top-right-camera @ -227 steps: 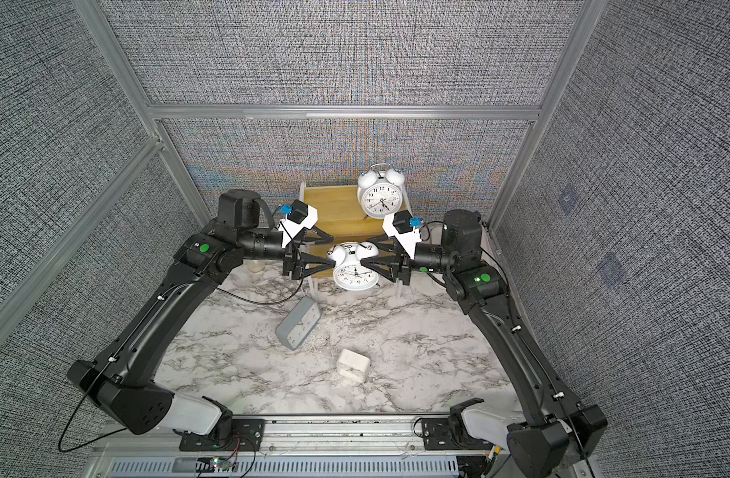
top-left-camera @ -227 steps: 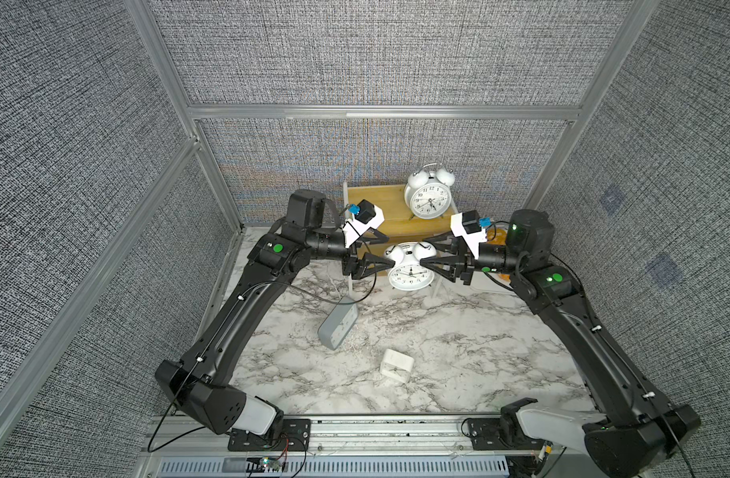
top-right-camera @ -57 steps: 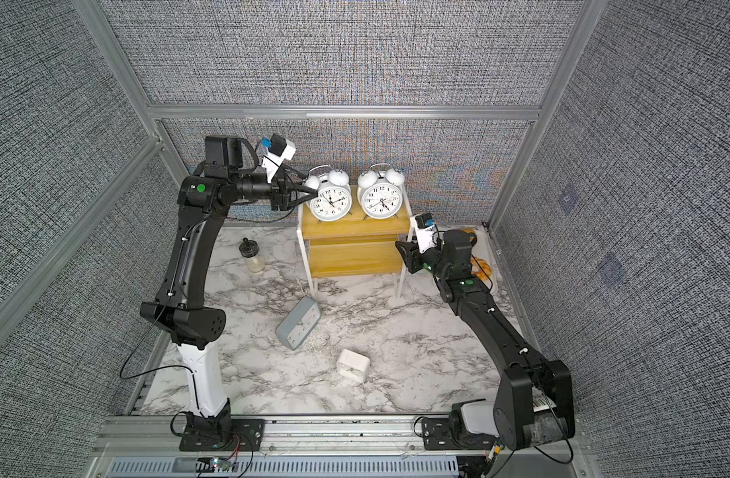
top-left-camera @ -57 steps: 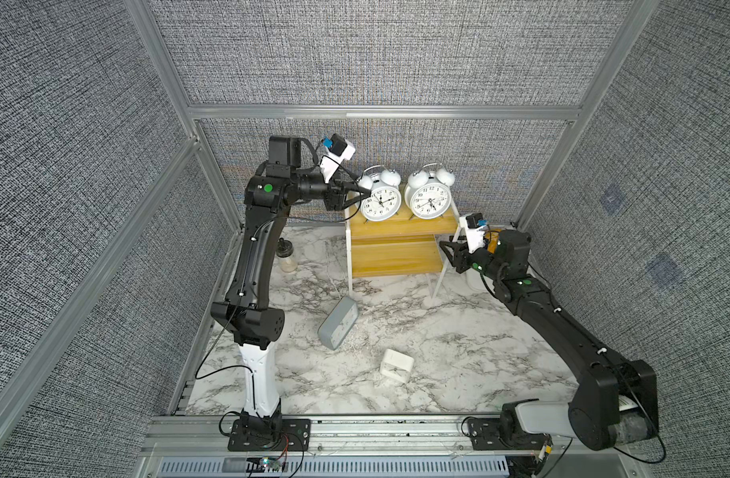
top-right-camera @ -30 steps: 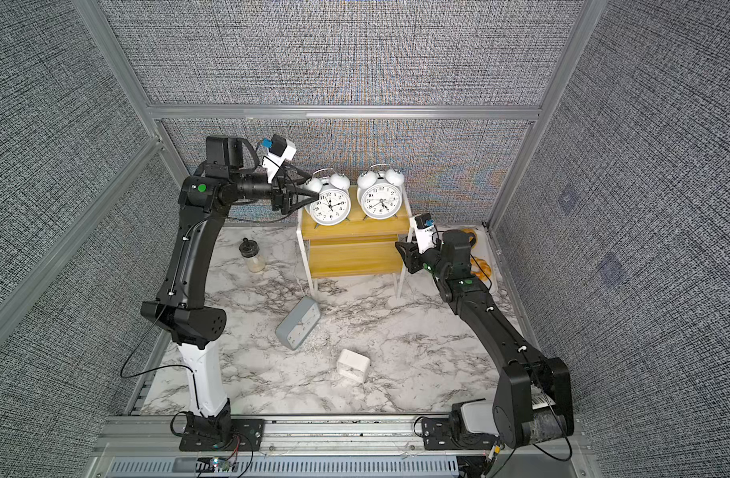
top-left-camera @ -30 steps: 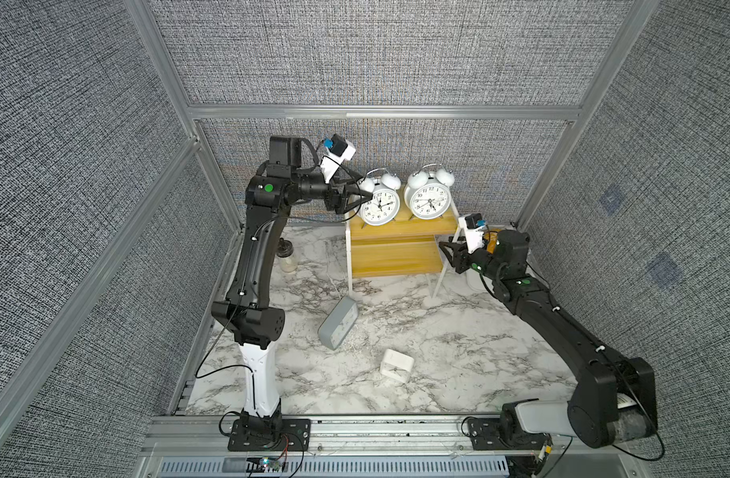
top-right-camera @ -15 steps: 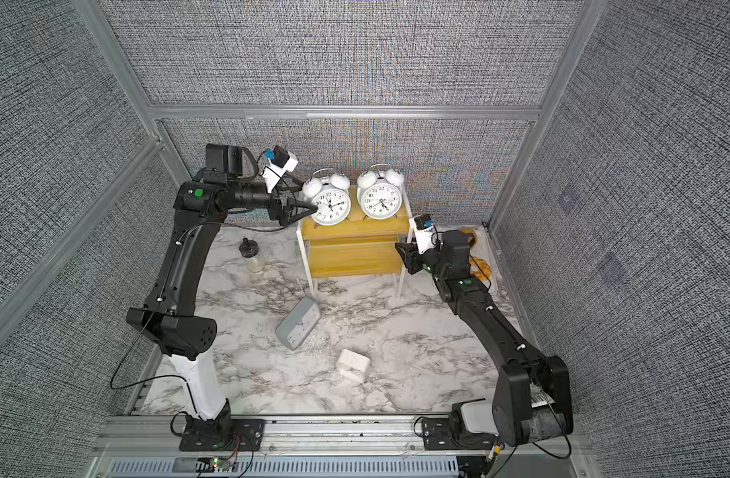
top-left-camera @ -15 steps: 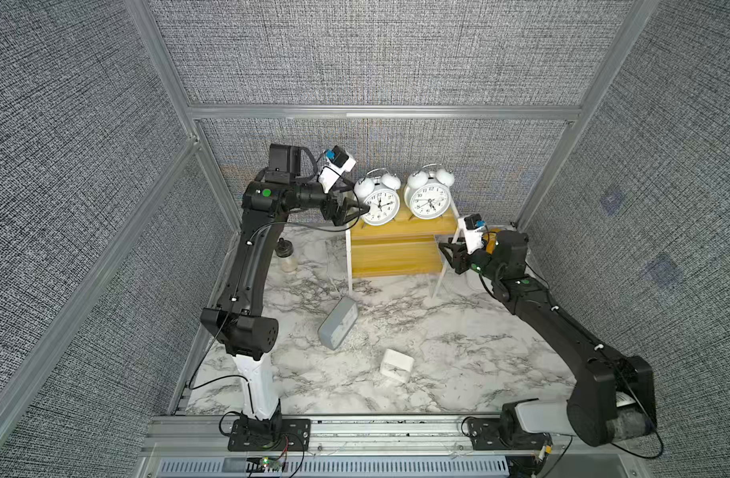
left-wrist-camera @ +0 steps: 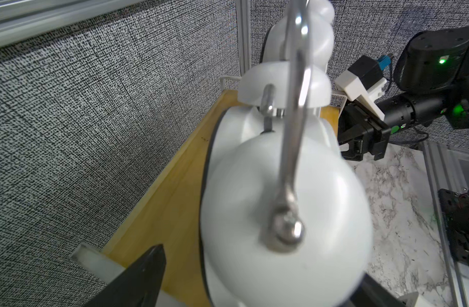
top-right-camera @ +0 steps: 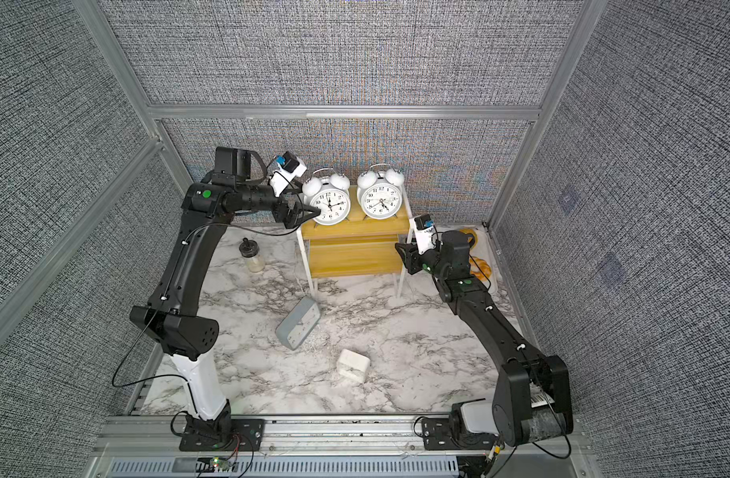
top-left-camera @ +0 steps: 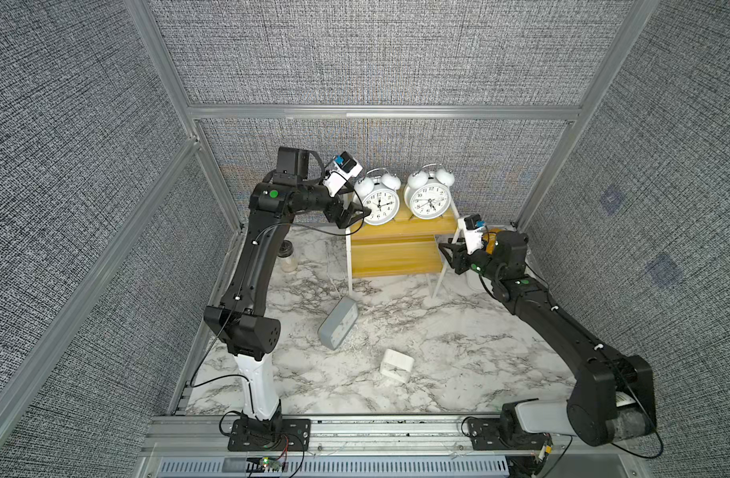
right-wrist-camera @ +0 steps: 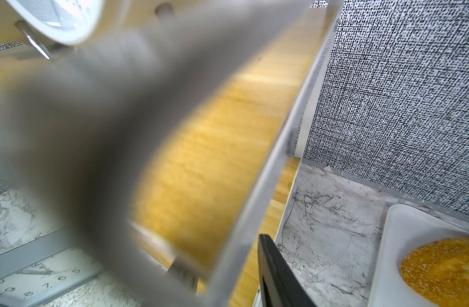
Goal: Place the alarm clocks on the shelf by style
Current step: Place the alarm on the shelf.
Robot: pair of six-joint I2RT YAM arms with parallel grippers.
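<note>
Yellow shelf (top-left-camera: 400, 232) bears two twin-bell clocks (top-left-camera: 379, 202); two other clocks (top-left-camera: 339, 323) lie on marble (top-left-camera: 458, 331)

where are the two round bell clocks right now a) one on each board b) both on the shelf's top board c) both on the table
b: the left clock and right clock stand side by side on the shelf's top board.
</note>
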